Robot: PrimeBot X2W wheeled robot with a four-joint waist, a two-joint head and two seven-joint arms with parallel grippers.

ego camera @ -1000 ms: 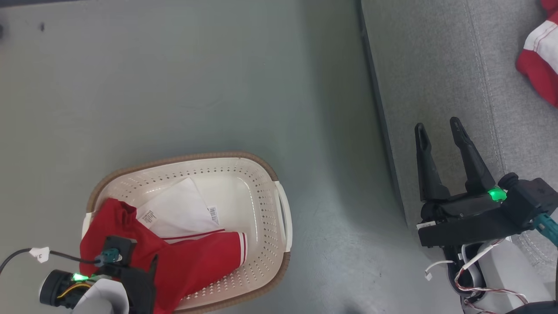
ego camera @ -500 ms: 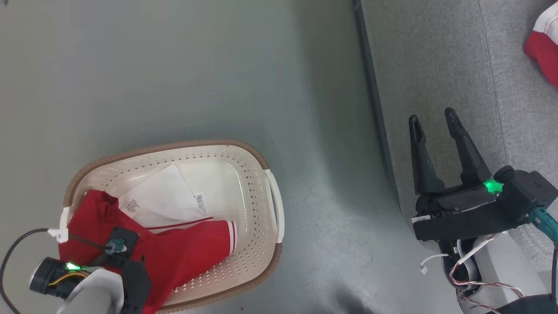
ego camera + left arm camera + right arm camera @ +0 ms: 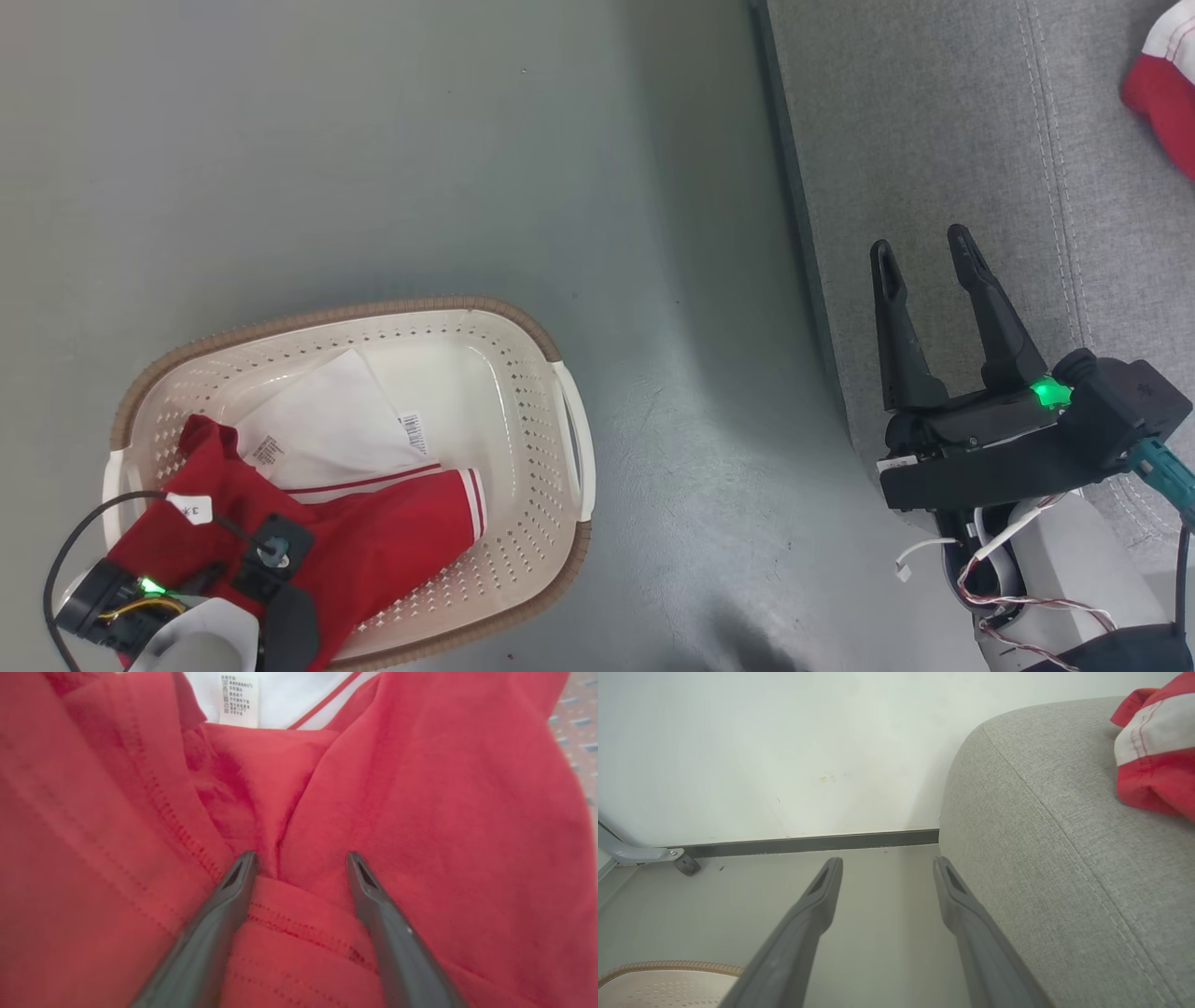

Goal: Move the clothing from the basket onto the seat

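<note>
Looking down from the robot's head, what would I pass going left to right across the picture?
Basket holding red clothing → bare floor → seat → right gripper, open → another red-and-white garment at the far edge.

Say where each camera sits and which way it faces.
Head view: from the head, down on basket, floor, seat; right gripper open.
Left wrist view: on that wrist, into the red clothing; left gripper open.
Right wrist view: on that wrist, toward wall past seat; own fingers.
Shared with head view: the seat's red garment.
</note>
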